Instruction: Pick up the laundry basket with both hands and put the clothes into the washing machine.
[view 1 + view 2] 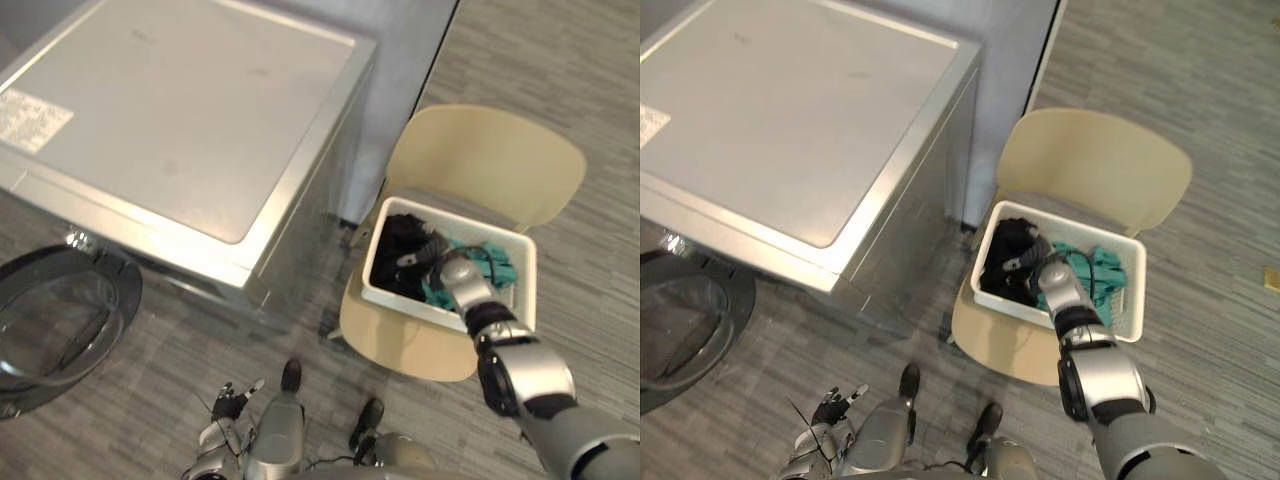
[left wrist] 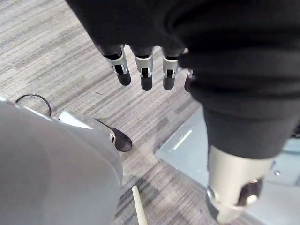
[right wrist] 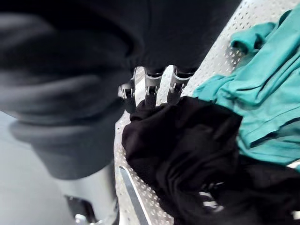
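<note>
A white laundry basket (image 1: 408,298) stands on a cream chair (image 1: 490,160) to the right of the silver washing machine (image 1: 180,120). Inside lie a black garment (image 1: 398,258) on the washer side and teal clothes (image 1: 497,266) beside it. My right hand (image 1: 432,252) reaches down into the basket. Its straight fingers (image 3: 151,86) touch the black garment (image 3: 187,150) next to the teal cloth (image 3: 262,108), over the perforated basket bottom (image 3: 234,28). My left hand (image 1: 228,400) hangs low over the floor, far from the basket, its fingers (image 2: 145,70) straight and holding nothing.
The washer's round door (image 1: 60,320) stands swung open at the lower left. A grey wall panel (image 1: 410,60) rises behind the chair and washer. Striped grey floor (image 1: 560,50) surrounds the chair. A small yellow object (image 1: 1272,278) lies on the floor far right.
</note>
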You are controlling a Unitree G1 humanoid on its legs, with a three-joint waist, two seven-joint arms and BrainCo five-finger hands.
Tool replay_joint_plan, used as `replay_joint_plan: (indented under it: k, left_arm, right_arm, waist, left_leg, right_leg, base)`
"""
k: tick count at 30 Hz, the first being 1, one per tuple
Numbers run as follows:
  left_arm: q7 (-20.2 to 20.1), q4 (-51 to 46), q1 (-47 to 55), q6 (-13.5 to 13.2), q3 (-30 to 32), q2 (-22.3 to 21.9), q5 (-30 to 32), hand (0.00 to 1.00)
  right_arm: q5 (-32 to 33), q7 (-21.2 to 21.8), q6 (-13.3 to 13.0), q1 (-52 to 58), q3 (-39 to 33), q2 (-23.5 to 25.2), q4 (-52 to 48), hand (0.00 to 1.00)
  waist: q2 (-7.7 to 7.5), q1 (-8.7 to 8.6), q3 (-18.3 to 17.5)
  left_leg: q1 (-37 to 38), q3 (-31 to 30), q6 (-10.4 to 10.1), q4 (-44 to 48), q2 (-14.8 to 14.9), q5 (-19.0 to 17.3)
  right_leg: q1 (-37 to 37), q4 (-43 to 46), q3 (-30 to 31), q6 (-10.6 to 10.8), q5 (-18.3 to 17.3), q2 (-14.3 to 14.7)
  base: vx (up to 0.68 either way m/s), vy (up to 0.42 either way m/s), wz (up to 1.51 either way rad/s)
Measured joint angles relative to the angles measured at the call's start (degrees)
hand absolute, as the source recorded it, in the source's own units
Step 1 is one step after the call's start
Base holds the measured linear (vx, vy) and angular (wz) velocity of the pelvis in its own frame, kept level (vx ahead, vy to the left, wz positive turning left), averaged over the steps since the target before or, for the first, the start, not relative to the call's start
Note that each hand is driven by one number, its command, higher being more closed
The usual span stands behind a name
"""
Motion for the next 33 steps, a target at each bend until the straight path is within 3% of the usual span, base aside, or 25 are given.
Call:
replay_joint_plan:
  k: [2,6,14,26,33]
  left_arm:
    - [0.1,-1.5,0.1,-0.5,-0.8,-0.1,-1.9,0.00]
    - [0.3,-4.8,0.3,-1.3,-3.0,-1.1,-3.2,0.00]
    - [-0.4,-11.7,0.3,-1.5,-6.8,-2.3,-4.4,0.00]
    - [-1.7,-13.7,0.3,-1.4,-9.7,-3.1,-5.7,0.00]
    - [-1.8,-15.9,0.4,-1.4,-12.3,-3.0,-6.7,0.00]
  right_arm:
    - [1.4,-1.4,0.1,-3.5,-4.4,-1.8,0.6,0.00]
    - [2.2,-2.5,0.3,-7.3,-6.4,-4.4,0.3,0.00]
    - [-2.2,-1.8,2.5,-8.4,-4.6,-8.5,0.6,0.00]
    - [-2.4,0.8,2.8,-8.4,-1.8,-11.7,2.9,0.00]
    - [-2.4,1.7,2.6,-7.6,0.6,-14.4,5.2,0.00]
  waist:
    - [1.08,1.17,1.2]
    - [2.59,1.53,2.9]
    - [3.09,1.80,3.2]
    - [4.46,1.46,3.9]
    - [4.72,2.65,4.0]
  left_leg:
    - [-2.3,-0.8,-0.1,-2.8,0.0,2.4]
    - [-4.2,-1.5,-0.2,-6.3,0.1,5.3]
    - [-5.6,-1.1,-0.4,-7.8,0.1,6.2]
    - [-6.4,0.6,-1.5,-9.1,0.1,6.9]
    - [-6.6,1.6,-0.8,-10.3,-0.1,7.6]
  right_leg:
    - [-2.6,-0.5,-1.2,-0.4,0.7,0.3]
    - [-5.2,-0.7,-3.1,-0.7,1.4,0.4]
    - [-7.1,-0.7,-3.9,-0.7,1.4,0.2]
    - [-8.8,-0.4,-4.2,-0.7,1.3,-0.2]
    - [-10.5,0.3,-3.2,-0.7,1.2,-0.7]
  base:
    - [-0.14,0.012,0.27]
    - [-0.06,-0.002,0.19]
    - [0.04,0.004,0.01]
    - [0.02,0.013,-0.02]
    - [0.00,0.021,-0.07]
